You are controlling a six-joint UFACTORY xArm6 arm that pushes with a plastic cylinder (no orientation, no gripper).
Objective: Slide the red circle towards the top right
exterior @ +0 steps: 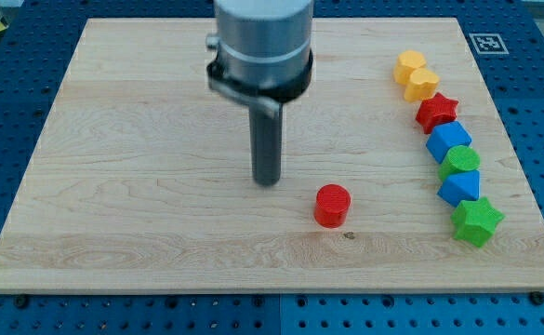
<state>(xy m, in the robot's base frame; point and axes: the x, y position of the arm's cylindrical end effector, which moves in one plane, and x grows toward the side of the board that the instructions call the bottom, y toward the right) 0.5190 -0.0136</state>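
Pale wood worktop (141, 186), loads of bare space on the view's left half, nothing there to bump. Moving right, the dark rod's tip (268, 181) sits just up and to the view's left of the small red circle block (332, 206), close but not touching. No pincer on this arm, just the plain rod, so nothing is held.

That's the catch: to send the red circle toward the top right, the tip probably wants to be at its lower left. From where it is now, a straight shove would likely knock the block down and right, toward the bottom edge. An off-centre hit could also let the round block roll off the tip sideways.

Further right there's a curved line of blocks near the edge: two yellow blocks (414, 75), a red star (436, 113), a blue block (447, 141), a green block (459, 162), another blue block (460, 188), and a green star (477, 221). Open lane between circle and that line, but a long push risks scattering them.
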